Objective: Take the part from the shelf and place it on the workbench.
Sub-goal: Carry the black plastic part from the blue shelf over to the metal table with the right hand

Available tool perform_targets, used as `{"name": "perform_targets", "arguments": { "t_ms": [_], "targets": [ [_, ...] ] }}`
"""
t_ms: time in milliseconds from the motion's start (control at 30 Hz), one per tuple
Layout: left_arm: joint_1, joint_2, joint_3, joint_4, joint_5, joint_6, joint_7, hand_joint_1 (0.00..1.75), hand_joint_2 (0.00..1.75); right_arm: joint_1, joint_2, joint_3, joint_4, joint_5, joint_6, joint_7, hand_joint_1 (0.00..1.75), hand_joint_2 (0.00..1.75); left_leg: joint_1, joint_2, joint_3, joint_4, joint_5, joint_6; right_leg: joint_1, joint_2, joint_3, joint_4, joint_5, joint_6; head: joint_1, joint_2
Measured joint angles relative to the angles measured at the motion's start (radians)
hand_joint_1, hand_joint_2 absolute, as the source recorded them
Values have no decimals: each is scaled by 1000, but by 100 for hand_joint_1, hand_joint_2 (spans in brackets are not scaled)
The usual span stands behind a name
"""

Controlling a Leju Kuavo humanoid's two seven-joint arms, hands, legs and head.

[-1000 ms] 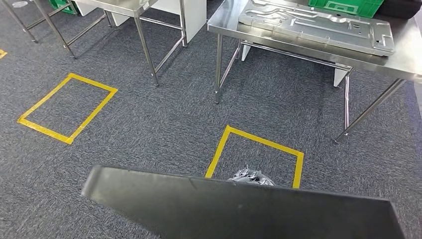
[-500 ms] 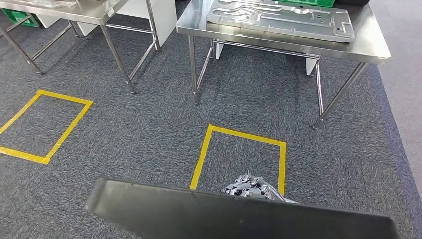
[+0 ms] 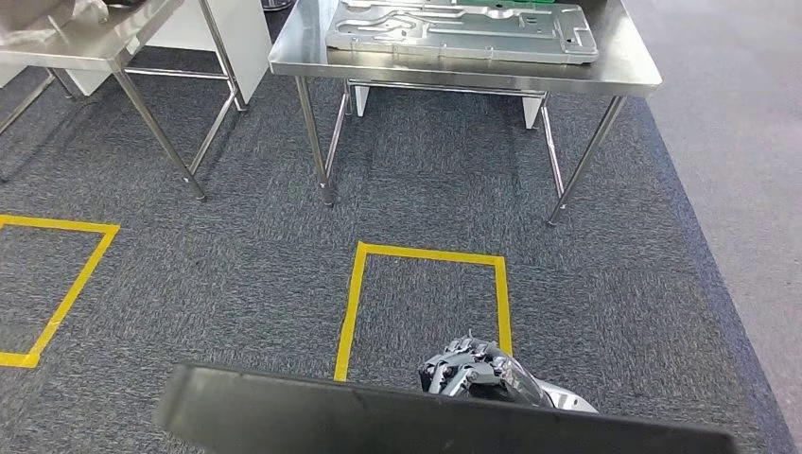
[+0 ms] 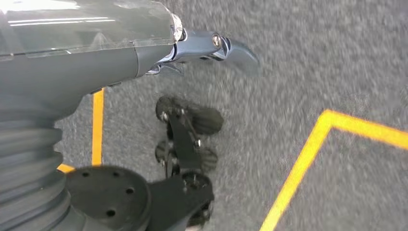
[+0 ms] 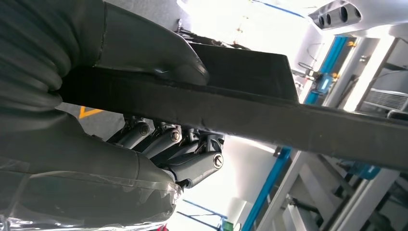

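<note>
You have the dark flat part (image 3: 426,426) carried low in front of the body, its long edge lying crosswise above the grey carpet (image 3: 236,265). Your right hand (image 3: 470,369) grasps it: in the right wrist view the thumb (image 5: 144,45) presses on one face while the fingers (image 5: 192,166) curl under the other. Your left hand (image 4: 144,45) hangs over the floor; it is open and empty. Ahead stands the steel workbench (image 3: 624,80) bearing a stamped metal panel (image 3: 463,30), with a yellow taped square (image 3: 352,293) before it.
</note>
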Motion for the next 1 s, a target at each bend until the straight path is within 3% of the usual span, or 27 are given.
{"name": "perform_targets", "arguments": {
  "t_ms": [133,167,267,300,333,367,433,500,567,633,700,767,800,833,867,933,1000],
  "targets": [
    [-1,0,0,0,0,0,-1,0,175,1,0,0,0,1,1,-1,161,175,-1,8,1,-3,3,7,-1,4,-1,-1,1,6,0,0],
    [-1,-1,0,0,0,-1,-1,0,175,0,-1,0,0,1,1,-4,161,175,1,17,3,-7,5,14,-1,-17,-8,15,-11,11,2,0],
    [2,-1,0,0,1,-1,1,0,175,-4,-4,0,7,0,4,-16,161,175,2,66,7,-17,8,31,-4,-99,-114,231,-118,30,6,0],
    [3,-1,0,0,2,-1,2,0,175,-5,-5,0,11,-1,5,-17,161,175,1,78,7,-16,7,30,-7,-107,-142,286,-134,34,6,0],
    [3,0,0,0,4,-1,3,0,175,-5,-6,0,14,0,4,-17,161,175,1,86,8,-16,6,29,-8,-109,-138,277,-118,35,6,0],
    [2,0,0,0,6,-1,4,0,175,-6,-6,0,17,2,2,-17,161,175,1,91,10,-16,4,27,-9,-113,-112,226,-86,34,6,0],
    [-1,-1,0,0,8,-4,5,0,175,-9,-6,0,19,7,-4,-17,161,175,-1,99,15,-15,0,21,-6,-125,-32,79,-23,25,6,0],
    [-2,-1,0,0,10,-8,5,0,175,-13,-6,0,21,11,-9,-18,161,175,-4,105,18,-15,-3,11,1,-132,9,0,-3,14,6,0],
    [-2,-1,0,0,11,-14,4,0,175,-16,-7,0,23,13,-12,-18,161,175,-5,108,21,-17,-4,-1,4,-127,8,-6,-4,4,5,0],
    [-3,-1,0,0,11,-19,3,0,175,-18,-7,0,25,13,-15,-18,161,175,-3,96,17,-1,-17,-11,-1,-122,13,-13,-1,-8,5,0],
    [-1,-1,0,0,11,-20,1,0,175,-23,-7,0,26,13,-18,-19,161,175,-1,68,-25,90,-70,-17,-5,-119,17,-19,1,-20,3,0],
    [2,0,0,0,11,-21,0,0,175,-27,-7,0,28,13,-22,-19,161,175,-1,54,-96,232,-130,-20,-3,-113,17,-18,-1,-26,2,0],
    [3,0,0,0,10,-21,0,0,175,-27,-7,0,30,13,-24,-19,161,175,-1,53,-121,277,-139,-22,-2,-109,17,-17,-2,-27,1,0],
    [5,0,0,0,10,-21,0,0,175,-27,-7,0,31,13,-25,-19,161,175,-1,52,-129,283,-127,-22,-2,-104,18,-16,-3,-27,1,0],
    [6,0,0,0,9,-21,0,0,175,-27,-8,0,32,14,-27,-19,161,175,-1,52,-115,246,-95,-21,-2,-100,21,-15,-5,-25,1,0],
    [5,0,0,0,9,-21,0,0,175,-27,-8,0,33,14,-29,-19,161,175,-1,48,-51,102,-21,-15,0,-93,26,-10,-12,-20,2,0],
    [4,1,0,0,8,-22,0,0,175,-27,-8,0,33,15,-30,-19,161,175,-3,43,-9,8,8,-5,2,-88,26,-4,-18,-11,2,0]
  ]
}}
